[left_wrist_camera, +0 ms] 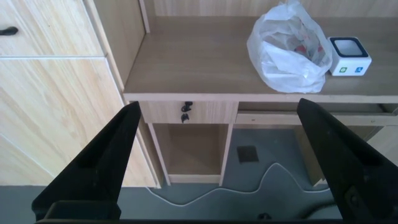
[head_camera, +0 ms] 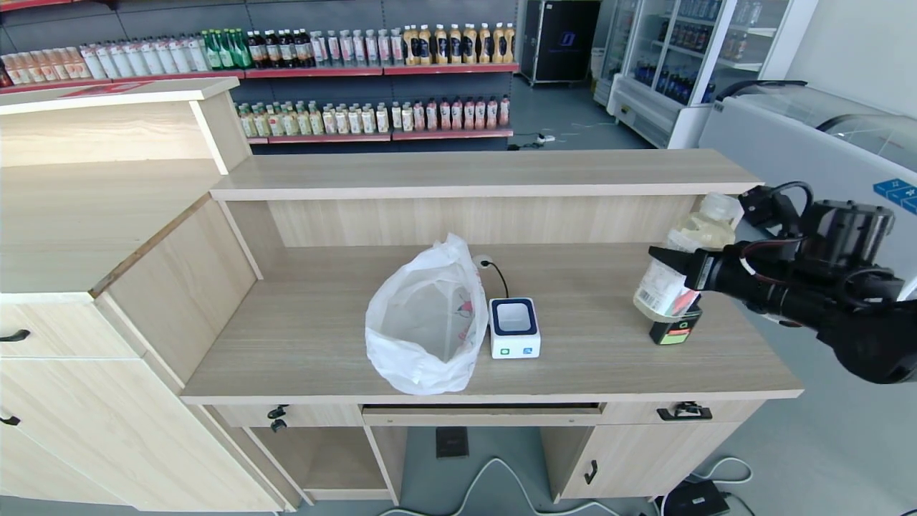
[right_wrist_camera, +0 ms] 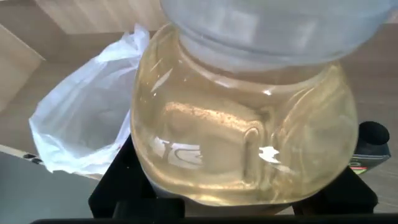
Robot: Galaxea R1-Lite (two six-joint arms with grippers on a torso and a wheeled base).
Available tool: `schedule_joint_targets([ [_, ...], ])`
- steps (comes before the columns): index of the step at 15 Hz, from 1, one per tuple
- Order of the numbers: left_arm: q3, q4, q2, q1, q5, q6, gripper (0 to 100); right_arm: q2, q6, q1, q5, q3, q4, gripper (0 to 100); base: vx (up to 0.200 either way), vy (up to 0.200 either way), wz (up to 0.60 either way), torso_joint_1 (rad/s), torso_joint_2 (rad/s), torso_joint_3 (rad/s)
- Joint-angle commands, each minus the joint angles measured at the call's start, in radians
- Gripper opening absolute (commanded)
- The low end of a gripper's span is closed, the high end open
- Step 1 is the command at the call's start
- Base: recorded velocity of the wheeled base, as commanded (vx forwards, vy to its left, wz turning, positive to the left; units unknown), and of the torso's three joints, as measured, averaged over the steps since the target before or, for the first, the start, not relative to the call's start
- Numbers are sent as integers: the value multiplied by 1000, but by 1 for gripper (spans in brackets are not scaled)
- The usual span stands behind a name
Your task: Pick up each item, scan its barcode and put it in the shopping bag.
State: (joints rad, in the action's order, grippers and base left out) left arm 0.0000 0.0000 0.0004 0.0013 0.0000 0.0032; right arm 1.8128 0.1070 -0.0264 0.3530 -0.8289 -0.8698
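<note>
The right end effector [head_camera: 679, 276] is clamped on the bottle [head_camera: 698, 233], which hangs tilted with its cap up and away from me and its base well above the surface [head_camera: 594, 358]. Directly beneath that base sits a dark container [head_camera: 675, 326], so close I cannot tell whether they touch.

That is my first worry: if the arm sweeps sideways without lifting, the bottle's base may clip the container and tip it. The second is the grip. From what I can see, the jaws take a smooth, rounded, liquid-filled body at a slant, so a quick swing could let it slide or twist. The third is the label, which may not end up facing the scanner [head_camera: 514, 327].

The scanner lies well off to the end effector's left, with the bag [head_camera: 423, 330] touching its far side. The bag's slumped mouth could catch the bottle.

The right arm comes in from the right, forearm nearly level. The left end effector [left_wrist_camera: 219, 109] hangs spread open and empty, out in front of the surface and above its edge.
</note>
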Motion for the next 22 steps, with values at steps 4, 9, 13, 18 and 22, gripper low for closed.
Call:
schedule_joint_targets([
  [4, 0, 0, 0, 0, 0, 0, 100, -737, 324, -145, 405, -68, 655, 0, 0, 0, 0, 0, 0, 0],
  [9, 0, 0, 0, 0, 0, 0, 100, -825, 324, -323, 425, -47, 742, 0, 0, 0, 0, 0, 0, 0],
  [13, 0, 0, 0, 0, 0, 0, 100, -843, 316, -380, 419, 28, 732, 0, 0, 0, 0, 0, 0, 0],
  [18, 0, 0, 0, 0, -2, 0, 100, -767, 253, -377, 382, 191, 488, 0, 0, 0, 0, 0, 0, 0],
  [22, 0, 0, 0, 0, 0, 0, 100, -710, 261, -366, 360, 185, 419, 0, 0, 0, 0, 0, 0, 0],
])
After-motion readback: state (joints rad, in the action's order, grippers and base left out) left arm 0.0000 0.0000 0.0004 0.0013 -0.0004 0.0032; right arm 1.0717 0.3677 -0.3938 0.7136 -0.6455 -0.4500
